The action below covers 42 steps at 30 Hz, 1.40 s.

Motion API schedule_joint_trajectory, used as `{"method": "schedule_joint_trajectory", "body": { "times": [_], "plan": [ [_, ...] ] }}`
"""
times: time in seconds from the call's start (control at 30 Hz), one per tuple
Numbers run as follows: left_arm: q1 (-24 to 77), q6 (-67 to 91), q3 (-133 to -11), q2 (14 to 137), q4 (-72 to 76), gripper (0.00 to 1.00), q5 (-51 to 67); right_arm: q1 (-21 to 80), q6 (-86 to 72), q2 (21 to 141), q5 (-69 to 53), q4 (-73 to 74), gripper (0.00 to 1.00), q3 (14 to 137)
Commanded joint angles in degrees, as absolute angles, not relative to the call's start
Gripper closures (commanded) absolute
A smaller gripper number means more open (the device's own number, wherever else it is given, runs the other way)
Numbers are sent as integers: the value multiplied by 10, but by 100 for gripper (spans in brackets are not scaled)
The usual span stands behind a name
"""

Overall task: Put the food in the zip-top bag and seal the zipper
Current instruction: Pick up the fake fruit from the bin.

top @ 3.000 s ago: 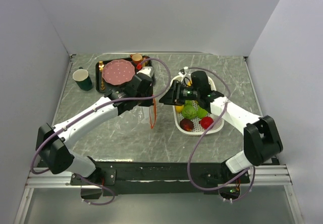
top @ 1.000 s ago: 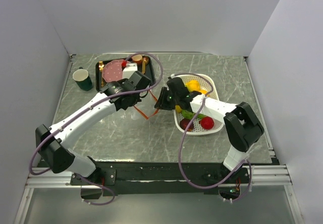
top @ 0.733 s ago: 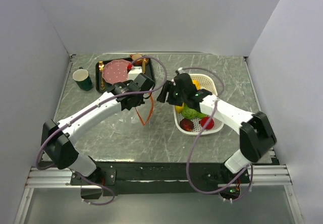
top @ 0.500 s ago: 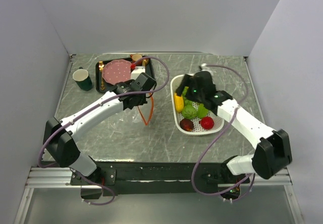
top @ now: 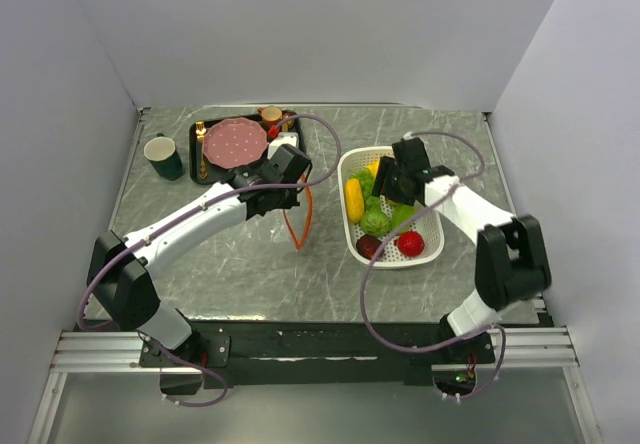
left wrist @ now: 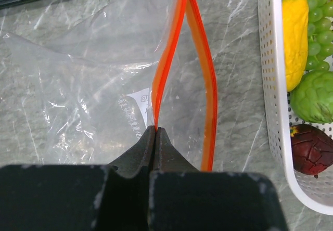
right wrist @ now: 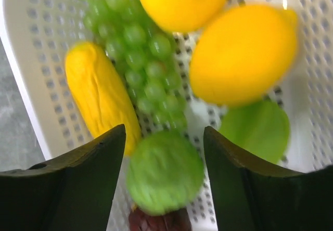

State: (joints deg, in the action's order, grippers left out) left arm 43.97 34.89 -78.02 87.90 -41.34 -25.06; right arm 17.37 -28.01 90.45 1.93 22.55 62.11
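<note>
The zip-top bag [left wrist: 78, 80] lies clear and floppy on the marble table, its mouth gaping. My left gripper [left wrist: 155, 129] [top: 287, 200] is shut on the left strip of the orange-red zipper [left wrist: 169, 59] [top: 300, 226]; the other strip [left wrist: 209, 101] bows away to the right. The food sits in the white basket [top: 435, 232]: corn [right wrist: 101, 101], green grapes [right wrist: 140, 59], two lemons [right wrist: 242, 54], a round green piece [right wrist: 164, 171], a red piece [top: 410, 243] and a dark purple one [left wrist: 312, 150]. My right gripper [right wrist: 165, 128] [top: 396, 178] hovers open over the basket, the round green piece below its fingers and untouched.
At the back left a black tray [top: 292, 122] carries a pink speckled plate [top: 235, 142] and gold cutlery [top: 200, 139]. A dark green cup [top: 163, 156] stands left of it. The basket's white perforated wall [left wrist: 273, 111] runs close to the right of the bag's mouth.
My right arm has swung from the bag's mouth back over the basket and its jaws have spread. My left gripper keeps its hold on the zipper and has shifted slightly.
</note>
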Motion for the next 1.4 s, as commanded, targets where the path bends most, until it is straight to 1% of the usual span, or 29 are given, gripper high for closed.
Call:
{"method": "schedule_joint_trajectory", "body": {
  "times": [0.0,0.2,0.4,0.63,0.67,0.73,0.77,0.8,0.83,0.87,1.03,1.17,1.37],
  "plan": [
    [439,329,-785,876,-399,99,-254,170,-243,977,9,227,34,707],
    [439,325,-781,869,-399,99,-263,167,-234,1053,2,232,34,763],
    [439,325,-783,874,-404,99,-260,168,-221,1099,-30,227,32,780],
    [439,326,-780,870,-403,99,-261,167,-207,1139,-48,229,33,790],
    [438,327,-781,870,-403,99,-261,167,-206,1141,-50,229,40,791],
    [439,327,-783,872,-403,99,-259,167,-206,1138,-57,222,51,786],
    [439,327,-782,871,-403,99,-258,167,-208,1135,-59,217,66,781],
    [439,327,-781,872,-401,99,-257,167,-208,1122,-61,208,73,778],
    [438,326,-782,873,-402,99,-258,167,-209,1112,-62,201,76,768],
    [439,326,-781,873,-402,99,-258,167,-213,1091,-59,195,81,763],
    [439,327,-777,873,-399,99,-257,167,-220,1013,-50,169,82,737],
    [439,327,-777,872,-393,99,-253,167,-229,923,-44,142,82,709],
    [439,328,-779,875,-391,99,-247,167,-242,830,-53,153,83,681]
  ]
}}
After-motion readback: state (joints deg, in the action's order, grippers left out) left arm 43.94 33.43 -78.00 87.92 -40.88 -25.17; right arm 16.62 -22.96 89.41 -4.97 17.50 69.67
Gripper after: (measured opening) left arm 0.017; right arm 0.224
